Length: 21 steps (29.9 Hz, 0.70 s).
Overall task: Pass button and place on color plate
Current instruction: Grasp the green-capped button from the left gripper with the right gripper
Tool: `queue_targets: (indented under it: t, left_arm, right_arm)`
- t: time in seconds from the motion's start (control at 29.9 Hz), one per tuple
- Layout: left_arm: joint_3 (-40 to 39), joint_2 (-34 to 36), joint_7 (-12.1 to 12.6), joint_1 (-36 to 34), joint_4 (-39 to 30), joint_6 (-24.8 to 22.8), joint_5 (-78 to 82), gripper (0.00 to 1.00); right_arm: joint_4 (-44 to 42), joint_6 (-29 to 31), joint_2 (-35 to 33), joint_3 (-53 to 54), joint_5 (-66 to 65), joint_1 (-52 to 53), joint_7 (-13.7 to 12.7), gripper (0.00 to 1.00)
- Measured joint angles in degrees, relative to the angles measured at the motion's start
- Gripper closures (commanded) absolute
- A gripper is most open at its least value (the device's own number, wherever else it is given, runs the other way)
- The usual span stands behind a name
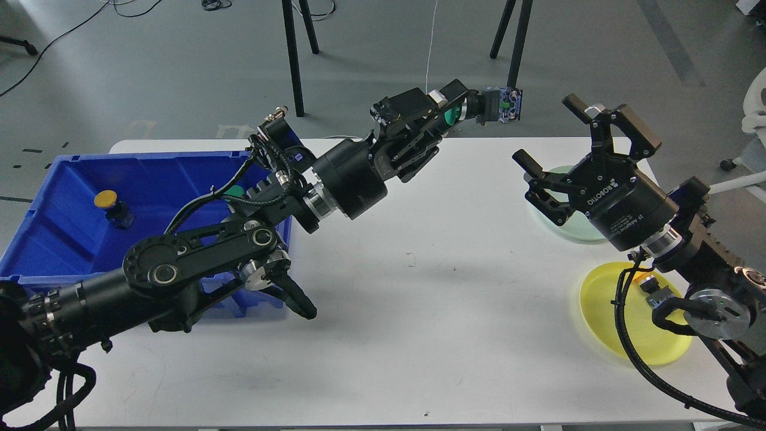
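Left gripper (446, 111) is raised above the far edge of the white counter (419, 311), its black fingers clamped on a green push button with a black barrel and a blue-grey contact block (488, 106). The button lies sideways in the grasp: the green head sits between the fingers, the black barrel sticks out to the right, and the block with small green and white details forms the free end, pointing toward the other arm. Right gripper (565, 134) faces it from the right, jaws spread wide and holding nothing, its fingers well apart from the block with a clear gap of floor showing between them.

Below the right gripper a pale green round plate (589, 233) rests on the counter, largely covered by the gripper body. Nearer the front edge lies a translucent yellow round plate (604, 317), and on it a yellow-capped button with a grey base (652, 287) stands partly behind the right arm's cable.

On the left side, a blue plastic bin (60, 197) sits on the counter, holding another yellow-capped button with a dark blue base (112, 208).
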Motion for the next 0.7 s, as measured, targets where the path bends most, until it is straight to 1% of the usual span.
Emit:
queue_targets:
  t: [0.1, 0.23, 0.43, 0.7]
  left_arm:
    - [0.11, -0.06, 0.0, 0.0, 0.0, 0.37, 0.16, 0.88]
    - [0.51, -0.18, 0.0, 0.08, -0.06, 2.76, 2.12, 0.88]
    - [0.72, -0.43, 0.0, 0.0, 0.26, 4.95, 11.08, 0.88]
    - [2.25, -0.39, 0.0, -1.13, 1.9, 10.5, 14.28, 0.88]
  right_arm:
    - [-0.29, 0.0, 0.75, -1.51, 0.42, 1.87, 0.74, 0.04]
    - [-0.34, 0.0, -0.01, -2.22, 4.71, 2.34, 0.67, 0.04]
    - [-0.95, 0.0, -4.44, -1.97, 7.6, -0.12, 0.25, 0.04]
    - [-0.05, 0.0, -5.22, -1.97, 8.06, -3.69, -0.34, 0.04]
